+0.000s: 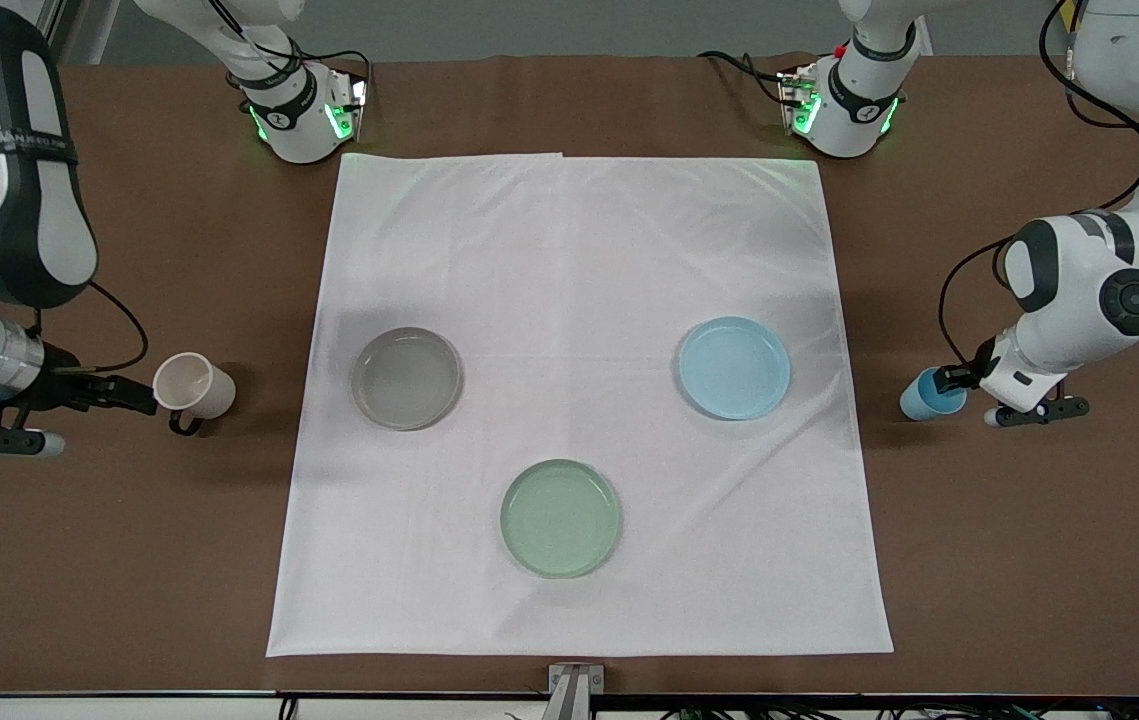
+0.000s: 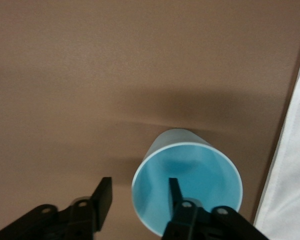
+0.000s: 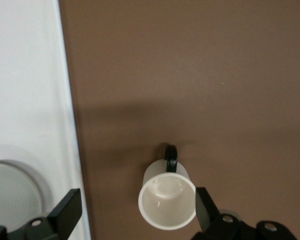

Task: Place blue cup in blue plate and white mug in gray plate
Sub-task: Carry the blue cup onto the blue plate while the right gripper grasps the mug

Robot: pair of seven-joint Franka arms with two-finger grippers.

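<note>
Straddling rim of blue cup (image 2: 187,187), left gripper (image 2: 138,197) has one finger inside, one outside, wall not yet pinched; cup upright on bare table at left arm's end, blue plate (image 1: 734,367) beside it on cloth. Right gripper (image 3: 137,210) spread wide, white mug (image 3: 167,201) well below fingers, untouched; gray plate (image 1: 406,378) nearby.

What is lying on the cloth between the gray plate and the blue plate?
Nothing: the front view shows only bare white cloth between the gray plate and the blue plate.
</note>
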